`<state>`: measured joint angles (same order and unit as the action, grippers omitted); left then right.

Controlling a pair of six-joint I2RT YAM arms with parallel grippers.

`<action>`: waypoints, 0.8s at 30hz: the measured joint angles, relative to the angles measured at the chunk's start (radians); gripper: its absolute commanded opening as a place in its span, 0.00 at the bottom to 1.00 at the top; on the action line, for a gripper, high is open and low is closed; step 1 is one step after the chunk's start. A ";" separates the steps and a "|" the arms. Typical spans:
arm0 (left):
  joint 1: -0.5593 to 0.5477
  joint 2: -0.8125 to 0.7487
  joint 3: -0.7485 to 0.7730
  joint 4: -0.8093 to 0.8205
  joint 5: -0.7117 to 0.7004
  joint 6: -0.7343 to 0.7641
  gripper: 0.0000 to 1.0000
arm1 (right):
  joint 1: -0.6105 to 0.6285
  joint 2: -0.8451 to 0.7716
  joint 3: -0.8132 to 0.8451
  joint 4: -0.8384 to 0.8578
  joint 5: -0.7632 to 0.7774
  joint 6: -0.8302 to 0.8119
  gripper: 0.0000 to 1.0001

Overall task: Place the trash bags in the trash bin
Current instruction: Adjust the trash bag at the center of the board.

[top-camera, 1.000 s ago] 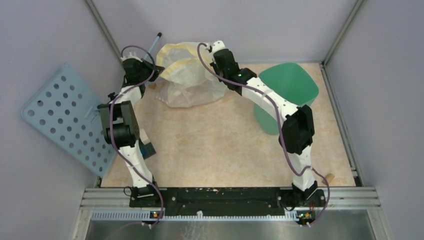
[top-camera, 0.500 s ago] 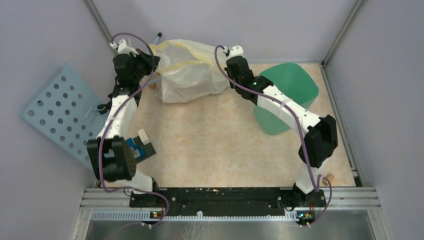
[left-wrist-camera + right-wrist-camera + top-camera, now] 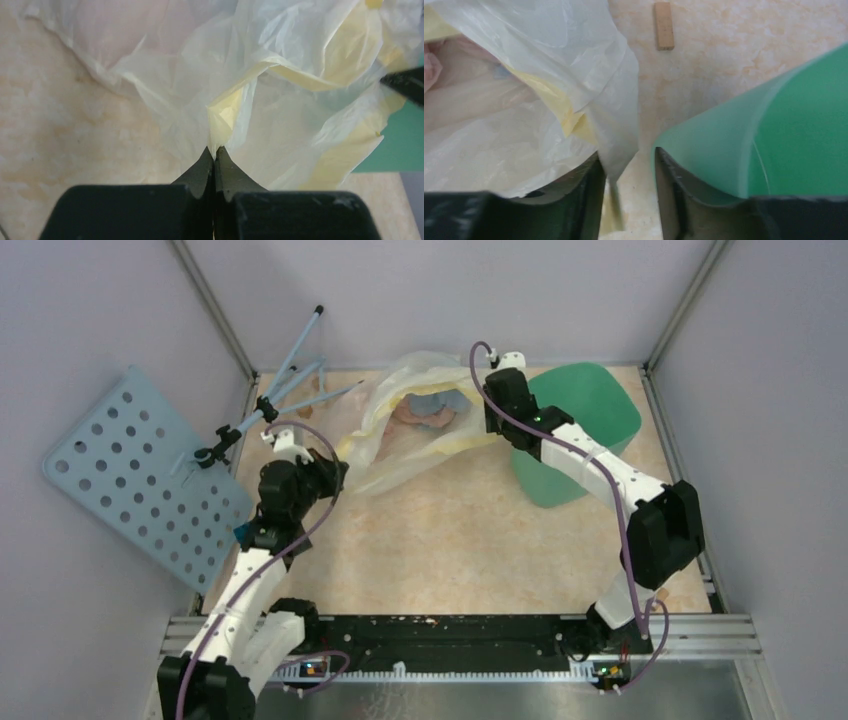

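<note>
A whitish bag [image 3: 400, 440] with a yellow rim lies stretched across the far middle of the table, its mouth facing up. Inside the mouth show a pale-blue crinkled piece [image 3: 432, 400], perhaps the trash bags, and something pinkish. My left gripper [image 3: 335, 475] is shut on a fold of the whitish bag's rim [image 3: 220, 120] at its near-left end. My right gripper [image 3: 629, 165] is open between the bag and the mint-green trash bin [image 3: 580, 420]. A flap of the bag [image 3: 619, 135] hangs between its jaws, and the bin's rim [image 3: 724, 135] is against its right finger.
A pale-blue perforated board [image 3: 130, 470] leans against the left wall. Thin blue rods on a black clamp [image 3: 290, 370] stand at the far left corner. A small wooden block [image 3: 664, 25] lies on the table beyond the bag. Enclosure walls close in three sides.
My left arm has pulled back toward the near left with the bag's rim, dragging the bag down and stretching it. My right gripper has opened and shifted right, toward the bin.
</note>
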<state>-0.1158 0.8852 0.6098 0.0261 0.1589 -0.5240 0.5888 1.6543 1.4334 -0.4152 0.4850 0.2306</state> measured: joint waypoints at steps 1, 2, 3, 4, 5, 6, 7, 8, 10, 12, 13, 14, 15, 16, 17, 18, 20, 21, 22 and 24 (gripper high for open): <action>-0.008 -0.033 -0.037 -0.007 -0.001 0.000 0.00 | -0.005 -0.001 0.000 0.003 -0.016 -0.001 0.58; -0.013 -0.059 -0.067 -0.012 0.000 0.001 0.00 | -0.008 -0.003 0.000 0.007 -0.043 -0.012 0.62; -0.018 -0.080 -0.096 -0.020 0.001 0.003 0.00 | -0.008 -0.005 0.000 0.011 -0.067 -0.022 0.64; -0.019 -0.096 -0.119 -0.029 0.003 0.004 0.00 | -0.006 -0.009 0.000 0.014 -0.095 -0.040 0.64; -0.019 -0.105 -0.134 -0.035 0.005 0.006 0.00 | 0.002 -0.013 0.000 0.018 -0.112 -0.056 0.65; -0.020 -0.114 -0.147 -0.045 0.008 0.011 0.00 | 0.010 -0.016 0.001 0.021 -0.125 -0.072 0.65; -0.020 -0.122 -0.156 -0.053 0.010 0.016 0.00 | 0.029 -0.021 0.001 0.026 -0.133 -0.094 0.65; -0.020 -0.131 -0.163 -0.056 0.014 0.022 0.00 | 0.048 -0.026 0.001 0.029 -0.139 -0.110 0.66; -0.020 -0.149 -0.167 -0.057 0.026 0.030 0.00 | 0.097 -0.035 0.001 0.032 -0.146 -0.146 0.69; -0.022 -0.171 -0.167 -0.056 0.043 0.037 0.00 | 0.137 -0.044 0.000 0.036 -0.150 -0.171 0.70; -0.022 -0.181 -0.168 -0.056 0.051 0.040 0.00 | 0.156 -0.050 -0.002 0.041 -0.152 -0.183 0.68; -0.023 -0.190 -0.168 -0.056 0.058 0.044 0.00 | 0.170 -0.056 -0.007 0.051 -0.154 -0.196 0.64; -0.023 -0.199 -0.168 -0.057 0.064 0.048 0.00 | 0.186 -0.067 -0.018 0.069 -0.157 -0.211 0.61; -0.023 -0.207 -0.169 -0.059 0.069 0.053 0.00 | 0.202 -0.079 -0.033 0.086 -0.158 -0.229 0.60; -0.023 -0.212 -0.169 -0.062 0.072 0.055 0.00 | 0.216 -0.091 -0.049 0.101 -0.158 -0.248 0.60; -0.023 -0.220 -0.169 -0.069 0.077 0.058 0.00 | 0.229 -0.103 -0.063 0.111 -0.158 -0.265 0.60; -0.023 -0.227 -0.169 -0.081 0.085 0.061 0.00 | 0.256 -0.115 -0.080 0.129 -0.156 -0.296 0.61; -0.023 -0.228 -0.169 -0.090 0.090 0.064 0.00 | 0.271 -0.118 -0.087 0.140 -0.154 -0.311 0.68; -0.023 -0.228 -0.169 -0.095 0.092 0.064 0.00 | 0.282 -0.118 -0.088 0.146 -0.154 -0.319 0.73; -0.023 -0.228 -0.168 -0.107 0.099 0.068 0.00 | 0.296 -0.118 -0.092 0.159 -0.154 -0.333 0.77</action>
<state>-0.1383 0.6571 0.4416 -0.0811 0.2581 -0.4564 0.8852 1.5364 1.3411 -0.2562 0.3309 -0.1020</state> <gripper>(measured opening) 0.004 0.710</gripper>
